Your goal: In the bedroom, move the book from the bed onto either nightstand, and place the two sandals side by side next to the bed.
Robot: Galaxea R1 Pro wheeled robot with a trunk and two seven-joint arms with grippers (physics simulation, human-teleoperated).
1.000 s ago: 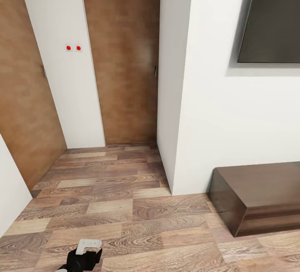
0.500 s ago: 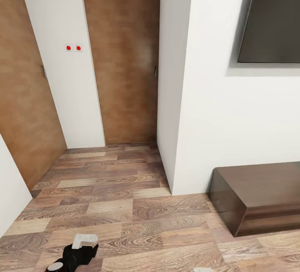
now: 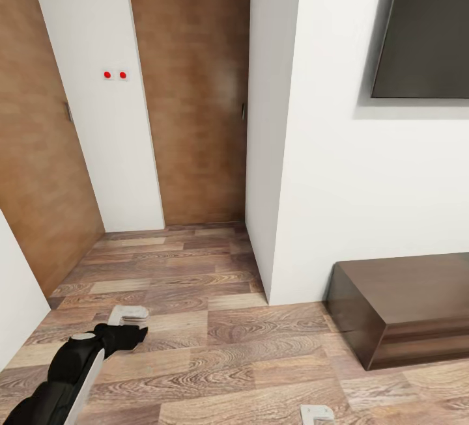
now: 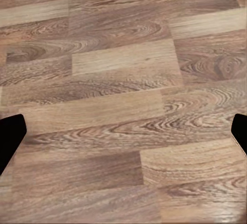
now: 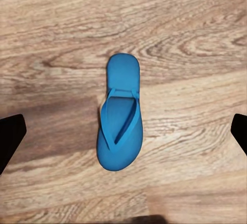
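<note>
A blue sandal [image 5: 120, 116] lies flat on the wood floor [image 5: 195, 38] under the right hand [image 5: 123, 136], which looks open. Step: getting the sandal. Next, the hand should go down and grab it.

We see a wood-plank floor [image 3: 215, 321] of mixed brown and tan boards with strong swirling grain, running from the foreground back into a narrow recess between white walls. Directly on it, at the right of the head view, stands a low dark brown glossy cabinet [image 3: 404, 308], its back against the wall and its top bare. In the right wrist view the same planking [image 5: 195, 38] carries one bright blue sandal [image 5: 121, 113], lying flat with its strap side up, its length running across the boards. In the left wrist view we see the bare boards [image 4: 123, 95], paler planks set among darker ones.
</note>
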